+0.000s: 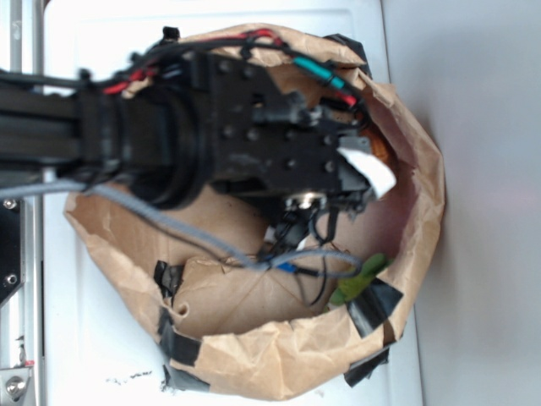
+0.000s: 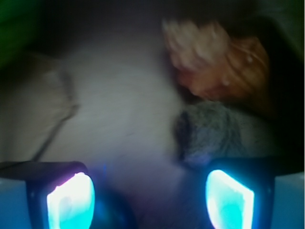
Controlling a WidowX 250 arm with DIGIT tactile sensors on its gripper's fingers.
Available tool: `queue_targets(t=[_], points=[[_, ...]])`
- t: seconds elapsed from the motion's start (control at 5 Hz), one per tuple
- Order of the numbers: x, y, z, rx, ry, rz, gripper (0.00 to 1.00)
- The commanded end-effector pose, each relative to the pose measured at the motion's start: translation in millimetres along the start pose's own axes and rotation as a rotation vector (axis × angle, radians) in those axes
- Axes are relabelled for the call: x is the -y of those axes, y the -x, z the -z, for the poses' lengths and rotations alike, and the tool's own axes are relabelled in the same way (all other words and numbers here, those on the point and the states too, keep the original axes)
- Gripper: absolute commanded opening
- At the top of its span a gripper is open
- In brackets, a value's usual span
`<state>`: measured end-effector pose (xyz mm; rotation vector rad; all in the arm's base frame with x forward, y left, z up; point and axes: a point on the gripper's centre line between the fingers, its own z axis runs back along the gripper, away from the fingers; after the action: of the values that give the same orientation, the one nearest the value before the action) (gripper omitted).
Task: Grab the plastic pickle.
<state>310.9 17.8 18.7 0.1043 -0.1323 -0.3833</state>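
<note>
your gripper [image 2: 150, 198] hangs with its fingers [image 2: 71, 200] spread wide and nothing between them. the plastic pickle [image 2: 209, 133] shows only as a green blur at the upper left edge; near the right finger is a blurred, dull grey-teal rounded lump, below an orange seashell [image 2: 224, 67].

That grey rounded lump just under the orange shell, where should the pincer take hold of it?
Across its middle, from straight above. The grey lump looks elongated with rounded ends and seems to lie flat, though the view is blurred. The orange shell crowds one long side, so the open pincer should probably centre over the lump first.
</note>
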Motion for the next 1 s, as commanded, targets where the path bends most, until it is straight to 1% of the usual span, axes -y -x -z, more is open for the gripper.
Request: queue_targets(t=[0.0, 0.2, 0.4, 0.6, 0.8], points=[[2, 5, 1, 0.030, -0.008, -0.008, 0.00], [2, 7, -3, 0.045, -0.004, -0.005, 0.00], [0, 12, -24, 0.068, 0.050, 0.027, 1.00], [-3, 22, -63, 0.089, 0.153, 0.042, 1.00], [-14, 33, -86, 0.093, 0.223, 0.052, 1.00]])
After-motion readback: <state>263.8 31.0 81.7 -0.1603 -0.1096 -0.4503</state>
